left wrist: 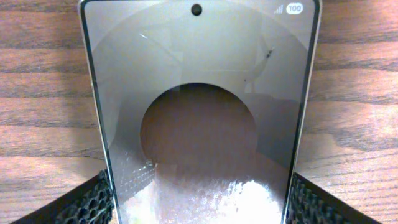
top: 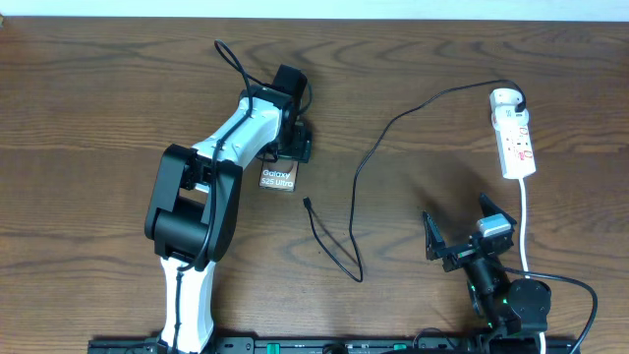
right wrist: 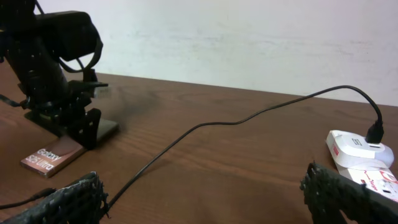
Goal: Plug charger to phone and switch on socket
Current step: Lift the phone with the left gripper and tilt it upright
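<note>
I find the flat grey-brown rectangular phone lying on the brown wooden surface, left of centre, its white "Galaxy S25 Ultra" lettering facing up. The left gripper stands over the phone's far end. In the left wrist view its black textured fingers sit against both long edges of the phone, so I record the jaws as closing on it. In the right wrist view the phone looks to lie flat on the surface; I cannot confirm any lift.

The long thin black charger cable lies loose on the surface. It runs from the black plug at the far end of the short white plastic socket strip, curves left across the middle and loops near the front. Its tiny black connector rests just beside the phone's near right corner, apart from it and touched by neither arm.

The socket strip, with red markings, lies at the right side of the surface. Its thicker white cord trails toward the front edge. I cannot read the position of its switches.

The right gripper hangs near the front right, well apart from the cable loop, short of the socket strip. Its jaws stand wide apart and hold nothing; both fingers frame the right wrist view.
</note>
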Controlling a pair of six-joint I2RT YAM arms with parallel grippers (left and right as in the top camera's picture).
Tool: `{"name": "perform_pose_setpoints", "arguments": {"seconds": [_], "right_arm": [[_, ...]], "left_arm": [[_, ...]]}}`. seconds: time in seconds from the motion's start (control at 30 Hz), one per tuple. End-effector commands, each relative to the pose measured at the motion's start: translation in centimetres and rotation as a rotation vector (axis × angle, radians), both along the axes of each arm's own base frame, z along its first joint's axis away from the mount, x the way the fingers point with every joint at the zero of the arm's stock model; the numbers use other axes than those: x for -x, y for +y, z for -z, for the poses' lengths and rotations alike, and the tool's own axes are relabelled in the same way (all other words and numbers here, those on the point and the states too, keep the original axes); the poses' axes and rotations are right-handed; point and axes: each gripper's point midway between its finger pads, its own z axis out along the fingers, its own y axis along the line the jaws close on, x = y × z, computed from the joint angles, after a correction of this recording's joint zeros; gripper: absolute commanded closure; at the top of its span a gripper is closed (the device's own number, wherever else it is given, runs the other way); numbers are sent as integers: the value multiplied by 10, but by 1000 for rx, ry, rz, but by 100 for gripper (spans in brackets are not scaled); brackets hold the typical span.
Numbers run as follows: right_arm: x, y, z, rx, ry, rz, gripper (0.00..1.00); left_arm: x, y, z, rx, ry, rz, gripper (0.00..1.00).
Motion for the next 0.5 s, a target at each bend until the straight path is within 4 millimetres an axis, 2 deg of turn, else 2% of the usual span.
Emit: {"name": "perform_pose_setpoints", "arguments": {"seconds": [0.0,0.33,0.4,0.47], "right_arm": [[1,1,0,1,-1,-6,1],[1,1,0,1,-1,-6,1],[1,1,0,1,-1,-6,1],[1,1,0,1,-1,-6,1]], "left_arm": [[47,9,61,-27,205,18,25],[45,14,61,-58,196,-91,25],[45,15,62,-59,192,-92,16],[45,15,62,-59,192,-92,12]]}}
